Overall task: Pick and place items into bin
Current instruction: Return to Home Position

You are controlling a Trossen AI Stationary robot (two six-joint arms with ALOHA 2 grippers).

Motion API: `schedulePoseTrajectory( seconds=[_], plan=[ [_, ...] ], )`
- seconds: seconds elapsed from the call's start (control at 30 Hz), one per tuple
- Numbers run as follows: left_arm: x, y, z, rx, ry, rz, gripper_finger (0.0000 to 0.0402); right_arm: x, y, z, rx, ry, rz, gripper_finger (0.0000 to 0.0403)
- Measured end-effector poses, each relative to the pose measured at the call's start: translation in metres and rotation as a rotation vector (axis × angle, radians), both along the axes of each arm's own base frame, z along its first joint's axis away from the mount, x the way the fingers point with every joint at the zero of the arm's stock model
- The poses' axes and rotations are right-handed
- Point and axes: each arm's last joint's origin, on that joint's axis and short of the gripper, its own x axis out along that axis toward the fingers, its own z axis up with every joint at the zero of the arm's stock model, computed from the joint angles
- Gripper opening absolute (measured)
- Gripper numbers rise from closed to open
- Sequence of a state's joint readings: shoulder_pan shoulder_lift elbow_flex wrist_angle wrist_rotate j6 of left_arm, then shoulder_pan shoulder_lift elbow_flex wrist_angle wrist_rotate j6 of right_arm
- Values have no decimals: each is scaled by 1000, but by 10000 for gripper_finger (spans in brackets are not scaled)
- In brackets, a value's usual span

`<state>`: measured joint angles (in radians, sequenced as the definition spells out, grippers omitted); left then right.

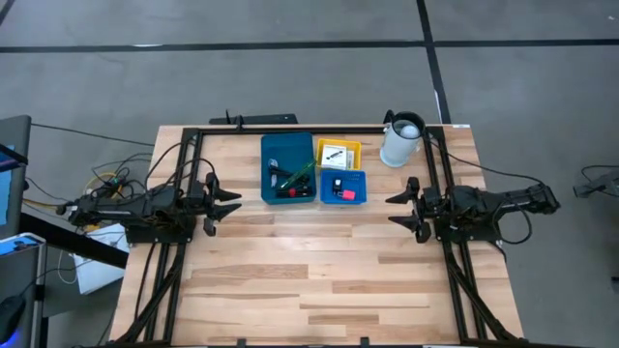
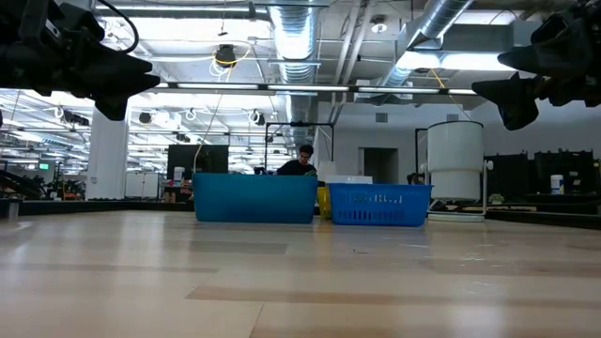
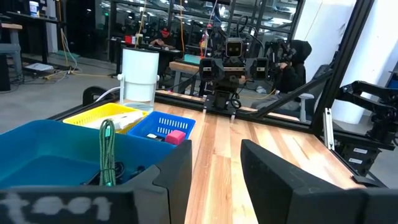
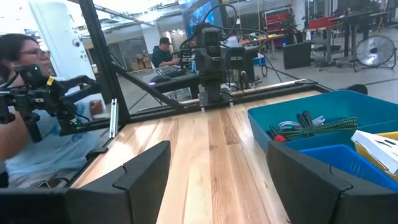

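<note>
Left gripper [image 1: 235, 205]: at 9 o'clock on the light wooden table [image 1: 319, 280], pointing toward 3 o'clock. Its dark fingers [image 3: 171, 180] stand apart with bare wood between them and hold nothing.
Right gripper [image 1: 392, 211]: at 3 o'clock, pointing toward 9 o'clock. Its fingers are spread wide and empty.
Bin: three trays touch in one block at 12 o'clock, between the arms and well apart from both grippers. The long teal-blue plastic tray [image 1: 285, 150] is on the 9 o'clock side. The small yellow plastic tray [image 1: 354, 159] is at the block's 1 o'clock corner. The small bright blue plastic tray [image 1: 359, 184] is directly at 6 o'clock of the yellow one.
Teal tray load: a green braided cord [image 1: 303, 174] lies across a black cord [image 1: 279, 184]. They are tangled, and anything smaller under them cannot be told apart.
Yellow tray load: a white printed card [image 1: 335, 153], its print too small to read.
Blue tray load: a red block [image 1: 340, 195] beside a small dark piece [image 1: 338, 182] too small to identify.
Low view: the tray walls hide most contents, and the yellow tray shows only as a sliver between the other two. Both arms are cut off at the upper corners.
Right wrist view: the yellow and blue trays are cut off by the picture's edge.
White cylindrical jug [image 1: 401, 142]: upright at 1 o'clock, just beside the yellow tray and outside the bin.
Person [image 2: 302, 161]: beyond the table, lower body hidden behind the teal tray.
</note>
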<state>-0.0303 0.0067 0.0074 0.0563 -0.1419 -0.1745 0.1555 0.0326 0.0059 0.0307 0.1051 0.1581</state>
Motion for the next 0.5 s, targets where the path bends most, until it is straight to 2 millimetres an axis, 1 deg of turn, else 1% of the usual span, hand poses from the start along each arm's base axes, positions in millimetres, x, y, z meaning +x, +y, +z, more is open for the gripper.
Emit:
schedulePoseTrajectory(
  seconds=[0.5],
  plan=[
    [0, 0, 0, 5, 1, 1, 126, 0, 0, 0, 0, 0, 0, 260]
  ],
)
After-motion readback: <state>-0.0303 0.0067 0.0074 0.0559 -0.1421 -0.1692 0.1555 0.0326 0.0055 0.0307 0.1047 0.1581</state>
